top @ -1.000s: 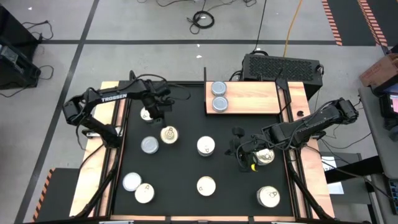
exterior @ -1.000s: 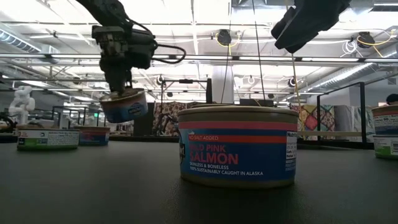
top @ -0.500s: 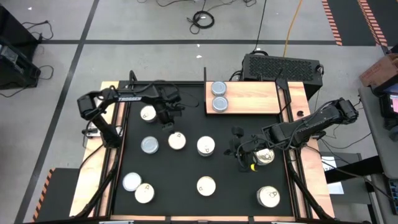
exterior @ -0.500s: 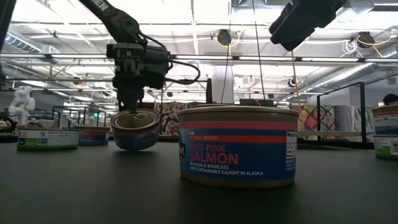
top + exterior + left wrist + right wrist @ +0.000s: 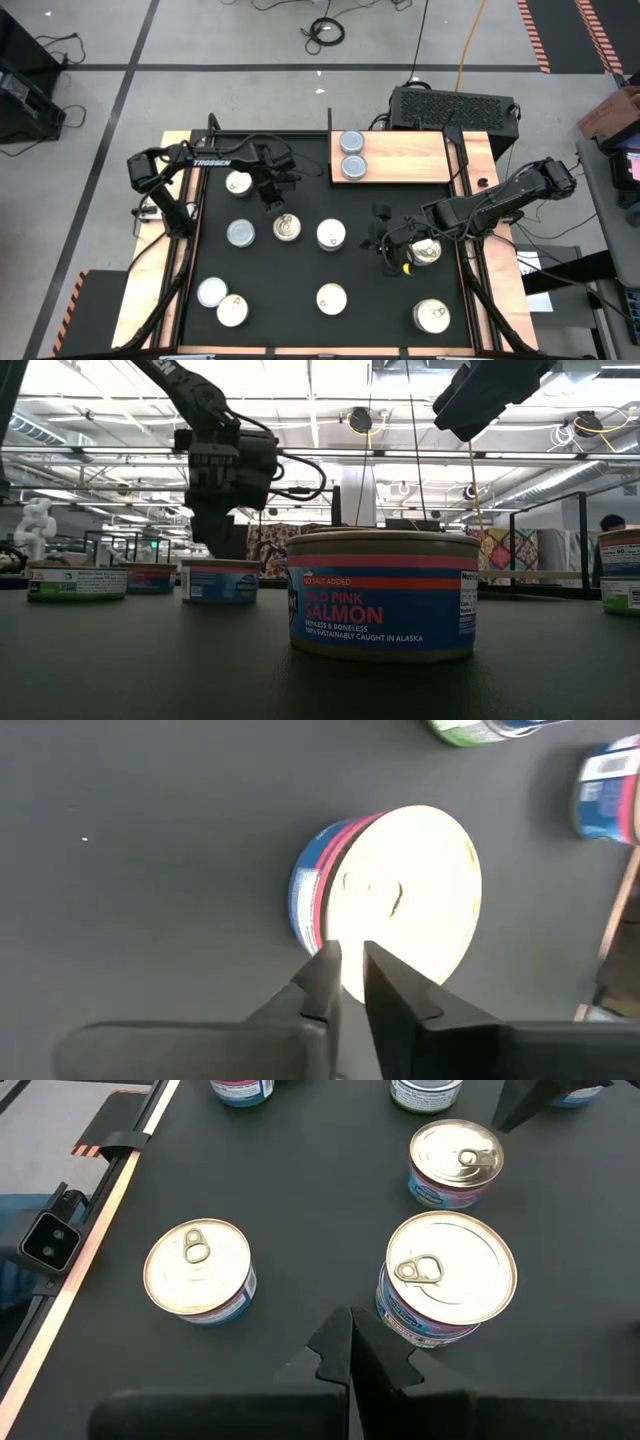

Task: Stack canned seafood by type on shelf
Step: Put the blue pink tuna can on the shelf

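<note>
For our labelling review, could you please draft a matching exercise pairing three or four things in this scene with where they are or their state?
Things:
1. two silver-topped cans
2. left gripper
3. right gripper
4. pink salmon can

Places or states:
A. nearest the low camera, upright on the black mat
B. shut, above the mat's right side
C. on the shelf
D. shut, just above a pull-tab can

Pairs: 1-C, 2-D, 3-B, 4-A

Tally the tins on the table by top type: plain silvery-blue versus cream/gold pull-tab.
Plain silvery-blue tops: 4
Cream/gold pull-tab tops: 7
Total: 11 tins
</note>
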Robot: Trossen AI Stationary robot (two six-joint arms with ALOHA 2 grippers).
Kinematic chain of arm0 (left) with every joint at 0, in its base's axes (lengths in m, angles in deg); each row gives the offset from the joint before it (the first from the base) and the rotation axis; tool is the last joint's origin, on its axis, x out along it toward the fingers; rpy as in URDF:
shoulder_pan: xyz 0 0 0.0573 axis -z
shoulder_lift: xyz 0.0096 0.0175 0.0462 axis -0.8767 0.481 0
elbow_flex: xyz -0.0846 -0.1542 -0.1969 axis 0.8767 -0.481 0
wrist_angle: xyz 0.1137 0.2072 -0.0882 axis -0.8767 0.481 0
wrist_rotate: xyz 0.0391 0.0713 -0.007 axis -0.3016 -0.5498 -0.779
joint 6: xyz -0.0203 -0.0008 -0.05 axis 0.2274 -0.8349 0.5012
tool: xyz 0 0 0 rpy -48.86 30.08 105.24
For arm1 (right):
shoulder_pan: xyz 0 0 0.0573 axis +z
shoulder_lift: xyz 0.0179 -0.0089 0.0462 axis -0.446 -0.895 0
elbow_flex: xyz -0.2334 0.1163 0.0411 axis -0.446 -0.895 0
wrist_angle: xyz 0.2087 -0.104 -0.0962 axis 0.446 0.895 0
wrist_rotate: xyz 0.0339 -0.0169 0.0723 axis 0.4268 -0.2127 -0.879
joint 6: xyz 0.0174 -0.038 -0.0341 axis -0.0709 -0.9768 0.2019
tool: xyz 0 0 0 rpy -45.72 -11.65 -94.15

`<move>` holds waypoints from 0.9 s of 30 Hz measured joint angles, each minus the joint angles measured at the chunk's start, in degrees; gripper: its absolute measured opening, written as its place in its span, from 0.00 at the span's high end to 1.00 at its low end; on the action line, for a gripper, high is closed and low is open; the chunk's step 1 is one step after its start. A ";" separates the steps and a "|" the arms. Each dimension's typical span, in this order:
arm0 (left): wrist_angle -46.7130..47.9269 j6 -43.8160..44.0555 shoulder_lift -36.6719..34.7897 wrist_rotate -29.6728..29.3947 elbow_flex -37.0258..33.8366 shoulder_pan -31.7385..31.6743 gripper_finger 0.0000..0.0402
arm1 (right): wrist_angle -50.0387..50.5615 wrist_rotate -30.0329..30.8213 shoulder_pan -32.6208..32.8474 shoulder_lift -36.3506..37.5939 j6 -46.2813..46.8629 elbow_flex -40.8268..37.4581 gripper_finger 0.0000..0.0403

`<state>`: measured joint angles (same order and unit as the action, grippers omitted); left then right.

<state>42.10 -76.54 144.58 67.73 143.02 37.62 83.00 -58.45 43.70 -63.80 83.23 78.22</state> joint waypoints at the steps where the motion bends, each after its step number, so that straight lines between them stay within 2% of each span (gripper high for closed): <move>1: 0.03 -0.09 0.00 -0.84 0.00 0.15 0.85 | 0.01 0.00 0.00 0.00 0.00 0.00 1.00; 11: -2.35 0.05 -0.02 -2.09 0.00 0.70 0.63 | -0.02 0.00 0.00 0.00 0.00 0.00 1.00; 14: -2.78 0.01 -0.02 -4.51 0.00 1.28 0.59 | -0.02 0.00 0.00 -0.01 -0.01 0.00 1.00; 22: -3.82 -5.93 -0.02 -6.70 0.00 4.15 0.56 | -0.53 0.00 0.00 0.00 -1.09 0.00 1.00; 27: -3.80 -9.16 -0.02 -8.46 0.00 5.65 0.56 | -0.50 1.19 0.29 0.00 2.78 0.00 1.00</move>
<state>38.30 -85.69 144.55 59.27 143.02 43.27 82.49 -57.26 43.99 -63.80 86.00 78.22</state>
